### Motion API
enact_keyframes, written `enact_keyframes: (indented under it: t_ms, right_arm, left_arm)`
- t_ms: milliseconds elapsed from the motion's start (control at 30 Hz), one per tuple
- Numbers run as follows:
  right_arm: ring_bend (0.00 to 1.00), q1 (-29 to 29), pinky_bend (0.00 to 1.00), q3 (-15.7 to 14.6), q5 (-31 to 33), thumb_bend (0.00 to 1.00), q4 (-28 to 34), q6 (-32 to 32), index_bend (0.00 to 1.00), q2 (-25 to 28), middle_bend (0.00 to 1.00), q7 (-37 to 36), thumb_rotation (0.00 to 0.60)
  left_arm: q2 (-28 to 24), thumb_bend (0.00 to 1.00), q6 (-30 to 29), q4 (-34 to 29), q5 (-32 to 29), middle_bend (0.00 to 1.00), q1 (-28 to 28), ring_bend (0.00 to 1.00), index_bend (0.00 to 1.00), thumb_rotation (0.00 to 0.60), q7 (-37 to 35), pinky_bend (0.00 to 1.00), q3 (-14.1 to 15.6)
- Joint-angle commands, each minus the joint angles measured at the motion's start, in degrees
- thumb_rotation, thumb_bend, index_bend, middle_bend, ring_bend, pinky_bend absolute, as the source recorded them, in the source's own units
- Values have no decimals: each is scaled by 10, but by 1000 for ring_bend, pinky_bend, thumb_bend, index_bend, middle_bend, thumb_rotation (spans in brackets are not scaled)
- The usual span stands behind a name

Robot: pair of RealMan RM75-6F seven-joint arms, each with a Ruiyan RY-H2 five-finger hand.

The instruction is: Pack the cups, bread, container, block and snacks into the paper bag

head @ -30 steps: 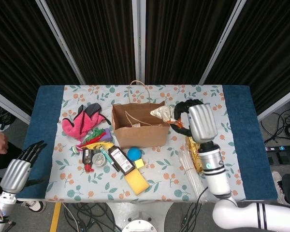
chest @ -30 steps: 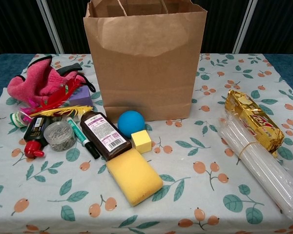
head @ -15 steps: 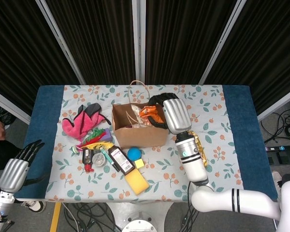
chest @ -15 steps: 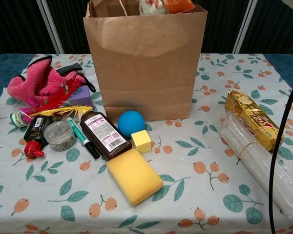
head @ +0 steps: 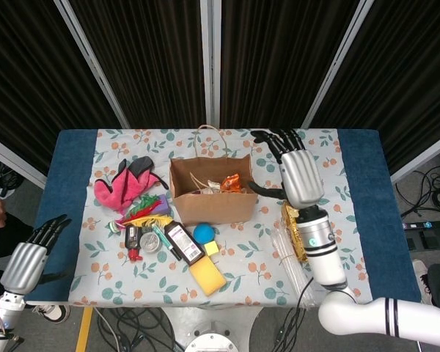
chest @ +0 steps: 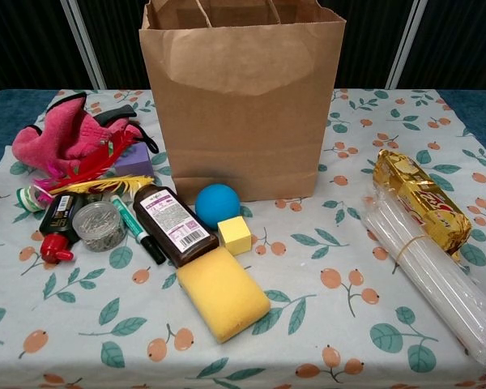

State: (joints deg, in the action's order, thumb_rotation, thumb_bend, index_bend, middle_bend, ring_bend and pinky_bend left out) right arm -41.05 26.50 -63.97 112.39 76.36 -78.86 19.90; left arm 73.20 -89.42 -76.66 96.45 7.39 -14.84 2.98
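The brown paper bag (head: 211, 202) stands open mid-table, with an orange-and-white snack packet (head: 229, 182) lying inside it. My right hand (head: 294, 167) hovers just right of the bag, empty, with its fingers spread. My left hand (head: 31, 254) hangs off the table's front left corner, fingers apart and holding nothing. In front of the bag lie a small yellow block (chest: 234, 234), a blue ball (chest: 217, 204) and a yellow bread-like sponge (chest: 221, 292). A gold snack pack (chest: 417, 198) and a clear sleeve of cups (chest: 429, 275) lie to the right. A round clear container (chest: 99, 224) sits at the left.
A brown bottle (chest: 172, 223), a green marker (chest: 138, 229), a small dark bottle with a red cap (chest: 55, 225), a purple block (chest: 134, 160), feathers and a pink cloth (chest: 69, 138) crowd the left side. Blue table edges (head: 67, 205) flank the floral cloth.
My right hand carried the snack packet left over the bag, let it drop inside, then drew back to the right with its fingers spread. The left hand barely moved.
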Motion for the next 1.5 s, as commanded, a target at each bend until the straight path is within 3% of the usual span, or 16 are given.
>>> enact_keyframes:
  t_ms: [33, 100, 233, 367, 700, 867, 1167, 1500]
  right_arm:
    - [159, 70, 127, -78, -79, 0, 23, -14, 207, 99, 318, -43, 600]
    - [158, 94, 127, -124, -119, 0, 9, -41, 207, 148, 316, -66, 600]
    - [145, 115, 128, -194, -200, 0, -56, -82, 209, 195, 301, -96, 600]
    - [107, 101, 117, -221, -227, 0, -116, -134, 185, 201, 266, -90, 600]
    - [51, 47, 65, -230, -212, 0, -245, -236, 131, 119, 217, -12, 600]
    - [0, 21, 1, -230, -194, 0, -290, -280, 42, 79, 151, 17, 600]
    - [0, -8, 0, -229, -171, 0, -337, -323, 0, 34, 94, 34, 600]
    - [0, -28, 0, -246, -145, 0, -336, -366, 0, 37, 92, 75, 600]
  left_arm:
    - [1, 194, 2, -1, 1, 175, 0, 135, 136, 600, 2, 240, 1]
    - [3, 192, 3, -2, 2, 175, 2, 135, 136, 600, 5, 240, 1]
    - [5, 193, 4, -6, 6, 175, 5, 135, 136, 600, 11, 240, 0]
    - [4, 194, 4, -10, 9, 175, 5, 135, 136, 600, 18, 240, 2]
    - [4, 194, 5, -14, 2, 175, 4, 135, 136, 600, 27, 240, 0]
    - [5, 194, 9, -14, 0, 175, 8, 135, 136, 600, 30, 240, -4]
    - [4, 194, 15, -17, -6, 175, 13, 134, 136, 600, 33, 240, -10]
    - [3, 194, 17, -16, -10, 175, 12, 135, 136, 600, 28, 240, -8]
